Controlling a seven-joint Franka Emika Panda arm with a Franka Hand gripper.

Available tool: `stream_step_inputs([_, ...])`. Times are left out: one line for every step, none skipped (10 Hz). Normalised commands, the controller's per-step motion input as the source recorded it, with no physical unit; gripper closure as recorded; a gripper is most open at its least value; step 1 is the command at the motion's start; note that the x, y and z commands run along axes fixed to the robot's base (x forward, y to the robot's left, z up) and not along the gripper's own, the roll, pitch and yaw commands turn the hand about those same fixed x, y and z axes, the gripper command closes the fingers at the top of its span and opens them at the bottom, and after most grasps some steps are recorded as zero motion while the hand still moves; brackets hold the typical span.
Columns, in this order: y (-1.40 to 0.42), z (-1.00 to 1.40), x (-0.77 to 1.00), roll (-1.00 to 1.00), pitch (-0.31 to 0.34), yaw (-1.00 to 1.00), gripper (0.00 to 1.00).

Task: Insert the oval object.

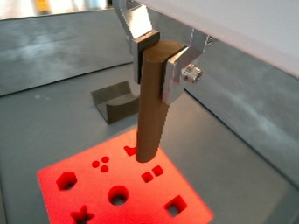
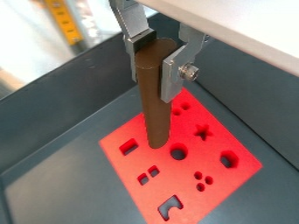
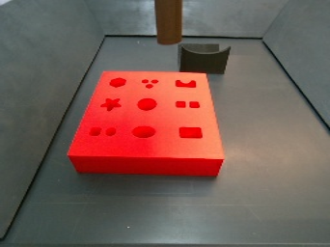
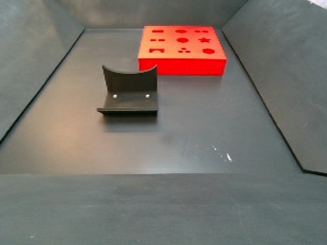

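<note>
My gripper (image 1: 158, 61) is shut on the top of the oval object (image 1: 152, 122), a long dark brown peg that hangs upright from the fingers in both wrist views (image 2: 156, 114). The peg is held well above the red block (image 1: 117, 188), which has several shaped holes in its top face. In a side view only the peg's lower end (image 3: 168, 21) shows, above the far side of the red block (image 3: 149, 121); the gripper is out of that frame. An oval hole (image 3: 143, 130) lies near the block's front middle.
The dark fixture (image 3: 204, 58) with a curved notch stands on the floor just beyond the red block, and also shows in a wrist view (image 1: 117, 103) and a side view (image 4: 128, 93). Grey walls enclose the floor (image 4: 192, 134).
</note>
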Motion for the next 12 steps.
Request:
stream_step_inputs([0.00,-0.40,-0.05,0.03,0.156,-0.95,1.00])
stream_step_inputs([0.00,-0.44,-0.04,0.02,0.134,-0.98,1.00])
stream_step_inputs([0.00,-0.50,-0.03,0.00,0.096,-1.00,1.00])
stream_step_inputs([-0.09,-0.28,0.00,-0.08,0.000,-0.95,1.00])
stream_step_inputs([-0.05,0.00,-0.02,0.06,-0.064,0.00,1.00])
stream_step_inputs([-0.16,-0.13,0.00,0.00,0.000,0.00,1.00])
stream_step_inputs([-0.55,-0.31,0.00,0.00,0.000,0.00,1.00])
stream_step_inputs([-0.63,-0.33,-0.17,0.12,0.000,0.19,1.00])
stream_step_inputs([-0.60,-0.34,-0.12,0.15,0.000,0.40,1.00])
stream_step_inputs([-0.56,-0.37,-0.09,0.14,0.000,0.44,1.00])
stream_step_inputs([-0.31,-0.05,0.00,0.04,0.000,0.09,1.00])
stream_step_inputs([-0.03,-0.04,0.00,0.00,-0.019,0.00,1.00])
